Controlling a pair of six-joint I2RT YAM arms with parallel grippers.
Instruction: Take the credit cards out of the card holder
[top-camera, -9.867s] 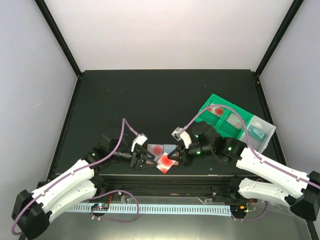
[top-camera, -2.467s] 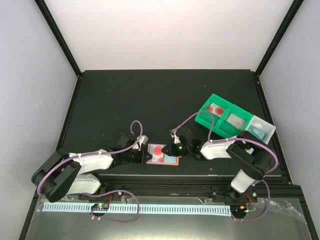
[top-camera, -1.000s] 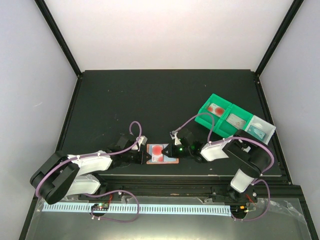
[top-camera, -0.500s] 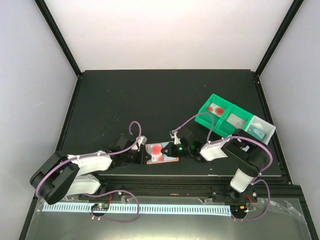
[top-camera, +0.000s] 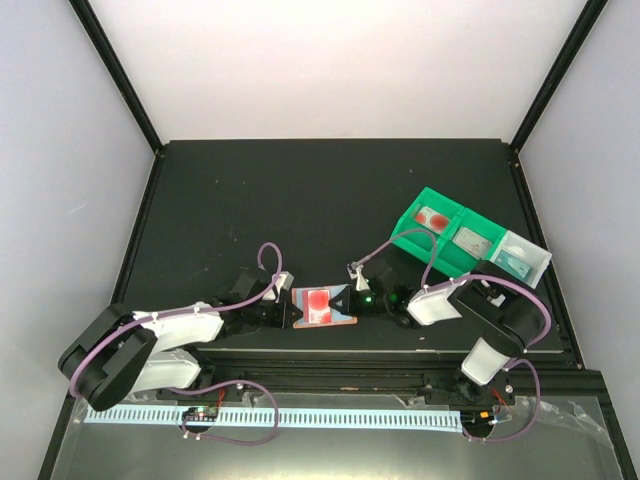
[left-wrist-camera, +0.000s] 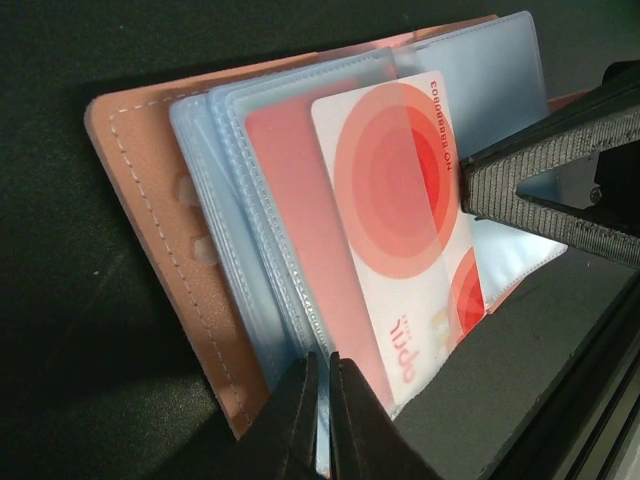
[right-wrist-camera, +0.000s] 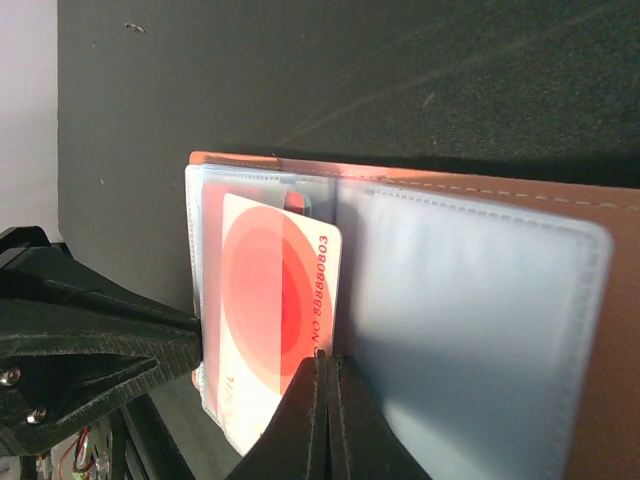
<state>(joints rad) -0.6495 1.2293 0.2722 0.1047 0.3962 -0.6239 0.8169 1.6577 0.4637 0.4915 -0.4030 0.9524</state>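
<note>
Two credit cards show in the open card holder (left-wrist-camera: 130, 180). It lies flat on the dark surface (top-camera: 300, 200), terracotta face down and pale blue sleeves up, close to the surface's near edge. A white credit card (left-wrist-camera: 400, 200) printed with red circles lies partly inside one of the holder's sleeves, over one panel and up to the fold. A plain red credit card (left-wrist-camera: 275, 220) sits inside a clear sleeve just beneath it.

The left gripper (left-wrist-camera: 322, 362) is at the holder's left edge. Its jaws stand only a slit apart, with a sliver of blue sleeve showing between them; whether they grip it I cannot tell. The right gripper (right-wrist-camera: 326, 358) is over the holder from the right side, jaws pressed together. Its tips are against the white card's edge beside the fold; whether the card is caught between them is not clear.

Well apart from the holder, to its right and farther back, stand the green bins (top-camera: 405, 238), with a clear bin (top-camera: 525, 262) touching their right end.
</note>
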